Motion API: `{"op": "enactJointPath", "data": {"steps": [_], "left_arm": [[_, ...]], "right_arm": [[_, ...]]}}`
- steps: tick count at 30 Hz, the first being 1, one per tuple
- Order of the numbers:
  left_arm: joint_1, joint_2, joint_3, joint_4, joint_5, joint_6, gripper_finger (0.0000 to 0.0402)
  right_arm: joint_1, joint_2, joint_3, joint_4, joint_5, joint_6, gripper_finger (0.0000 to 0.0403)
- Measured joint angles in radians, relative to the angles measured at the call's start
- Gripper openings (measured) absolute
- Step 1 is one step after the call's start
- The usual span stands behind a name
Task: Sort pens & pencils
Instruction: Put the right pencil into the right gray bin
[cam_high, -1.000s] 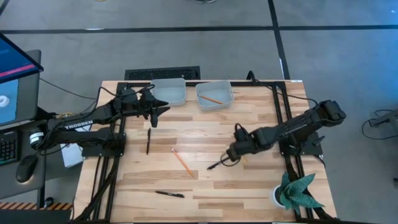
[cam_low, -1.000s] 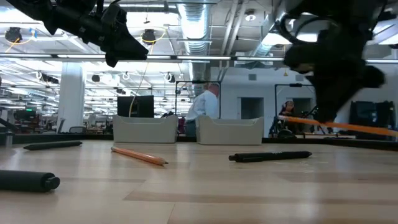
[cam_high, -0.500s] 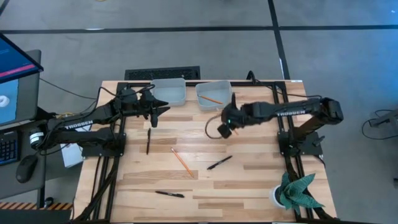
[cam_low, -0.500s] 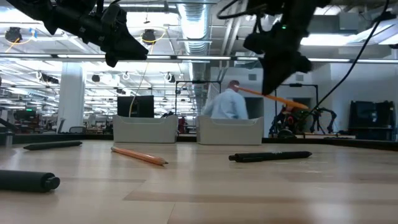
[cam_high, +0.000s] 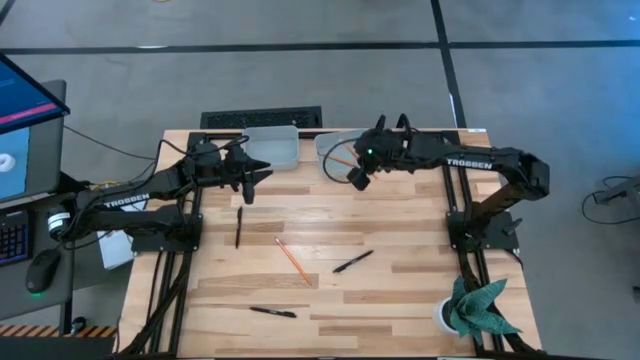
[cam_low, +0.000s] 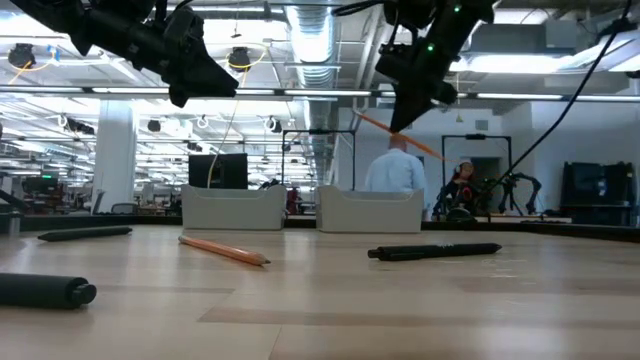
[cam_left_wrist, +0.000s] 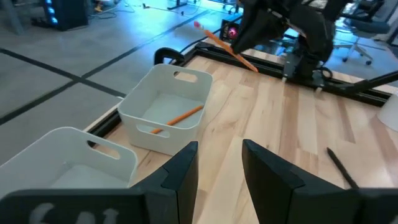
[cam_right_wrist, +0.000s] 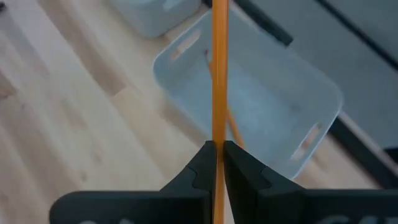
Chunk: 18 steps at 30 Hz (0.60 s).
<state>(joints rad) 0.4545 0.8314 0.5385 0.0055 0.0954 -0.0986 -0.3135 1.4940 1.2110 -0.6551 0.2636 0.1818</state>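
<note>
My right gripper (cam_high: 357, 179) hangs over the right white bin (cam_high: 364, 165) at the table's far edge, shut on an orange pencil (cam_low: 425, 149). Another pencil (cam_left_wrist: 180, 116) lies in that bin. A third pencil (cam_high: 292, 259) lies on the table's middle. Black pens lie at the left (cam_high: 238, 227), the centre right (cam_high: 352, 262) and the near edge (cam_high: 273, 312). My left gripper (cam_high: 256, 180) hovers open and empty by the left white bin (cam_high: 272, 147). My right gripper pinches the pencil's shaft (cam_right_wrist: 219, 134) between its two fingers, partway along its length. The fingers slant down from the table's right and lie across the pencil. The pencil is lifted clear above the bin and tilted, one end (cam_low: 358, 115) higher than the other.
A potted plant (cam_high: 478, 308) stands at the near right corner. Black frame rails (cam_high: 455, 170) run along both sides of the table. A person (cam_low: 400, 172) stands in the room beyond the bins. Bare wood lies between the scattered pens.
My right gripper has risen from the table's centre right, beside a pen, and swung toward the far edge to above the right bin, rolling as it went. The orange pencil has gone with it, lifted clear of the table.
</note>
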Motion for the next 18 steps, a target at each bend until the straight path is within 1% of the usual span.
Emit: {"op": "enactJointPath", "data": {"steps": [7, 12, 18], "left_arm": [[0.0, 0.0, 0.0, 0.0, -0.057, 0.001, 0.0114], [0.0, 0.0, 0.0, 0.0, -0.059, 0.015, 0.0114], [0.0, 0.0, 0.0, 0.0, -0.082, 0.016, 0.0114]], "right_arm": [[-0.075, 0.0, 0.0, 0.103, -0.004, -0.079, 0.0048], [-0.125, 0.0, 0.0, 0.131, -0.004, -0.09, 0.0048], [-0.16, 0.0, 0.0, 0.187, -0.004, -0.144, 0.0048]]}}
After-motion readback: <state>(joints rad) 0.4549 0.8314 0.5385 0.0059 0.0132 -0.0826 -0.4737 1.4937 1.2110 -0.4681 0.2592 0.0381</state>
